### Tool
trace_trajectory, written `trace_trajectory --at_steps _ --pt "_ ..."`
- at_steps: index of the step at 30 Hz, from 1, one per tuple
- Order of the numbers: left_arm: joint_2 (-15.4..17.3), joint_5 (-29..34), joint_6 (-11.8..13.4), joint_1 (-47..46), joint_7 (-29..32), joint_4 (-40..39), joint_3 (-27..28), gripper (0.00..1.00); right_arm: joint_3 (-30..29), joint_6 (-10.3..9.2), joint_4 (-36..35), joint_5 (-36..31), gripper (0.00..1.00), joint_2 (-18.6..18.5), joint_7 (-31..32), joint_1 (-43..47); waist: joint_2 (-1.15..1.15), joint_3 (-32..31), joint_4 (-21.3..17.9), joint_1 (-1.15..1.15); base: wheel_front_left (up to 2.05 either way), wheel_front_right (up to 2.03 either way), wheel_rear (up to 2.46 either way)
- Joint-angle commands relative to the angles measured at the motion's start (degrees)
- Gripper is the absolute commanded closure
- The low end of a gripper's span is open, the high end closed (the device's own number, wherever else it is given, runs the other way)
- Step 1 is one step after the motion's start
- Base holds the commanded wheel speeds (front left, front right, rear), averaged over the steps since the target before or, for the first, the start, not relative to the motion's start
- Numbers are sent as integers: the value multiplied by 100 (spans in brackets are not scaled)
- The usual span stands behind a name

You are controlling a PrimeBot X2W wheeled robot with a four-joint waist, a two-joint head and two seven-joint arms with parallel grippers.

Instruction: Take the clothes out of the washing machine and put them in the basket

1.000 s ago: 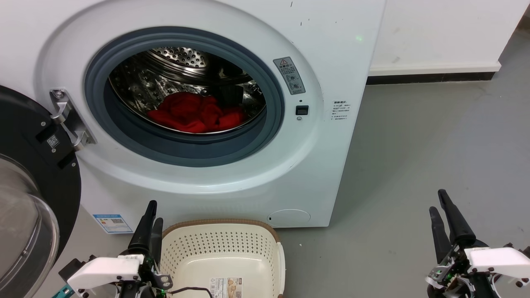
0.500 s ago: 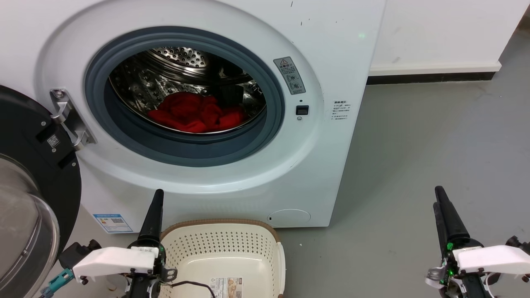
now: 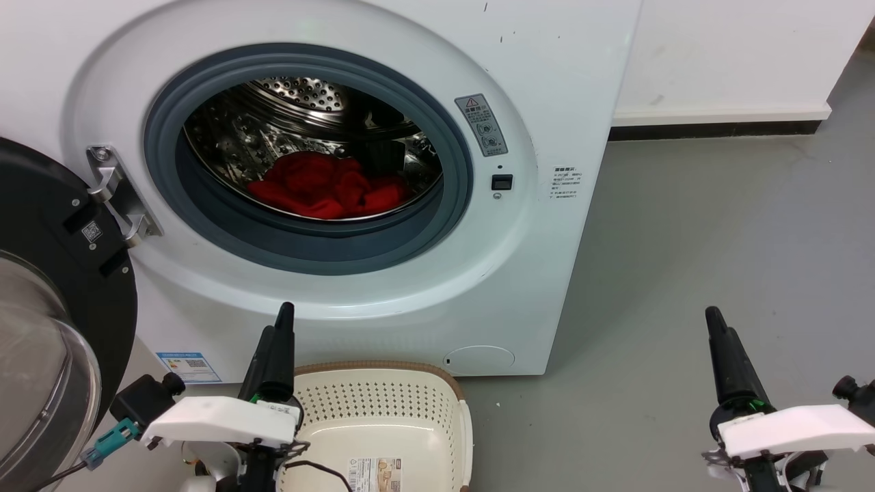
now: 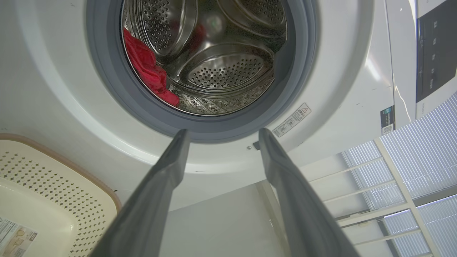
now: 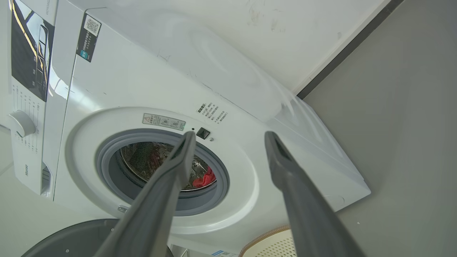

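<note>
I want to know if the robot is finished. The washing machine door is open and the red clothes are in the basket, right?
Not quite. The door is open, but the red clothes are inside the washing machine, not in the basket, which has no clothes in the part that shows. The head view shows this.

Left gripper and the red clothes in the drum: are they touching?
Apart. The head view shows the left gripper low in front of the washing machine, under its porthole, while the clothes lie inside the drum.
</note>
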Motion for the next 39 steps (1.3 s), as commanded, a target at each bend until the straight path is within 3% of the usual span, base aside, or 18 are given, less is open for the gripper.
trace_trajectory --at_steps 1,19,39 --pt "12 222 23 -157 -56 -92 -64 0 32 1 -119 -256 0 2 -55 -22 0 -1 1 0 0 0 0" --pt "13 1906 203 -187 -384 -141 -436 0 172 1 -190 -2003 0 5 -383 127 0 -27 41 0 0 0 0" --pt "14 3278 335 -194 -673 -31 -620 0 24 1 -156 -3488 0 8 -623 204 0 -59 86 0 0 0 0"
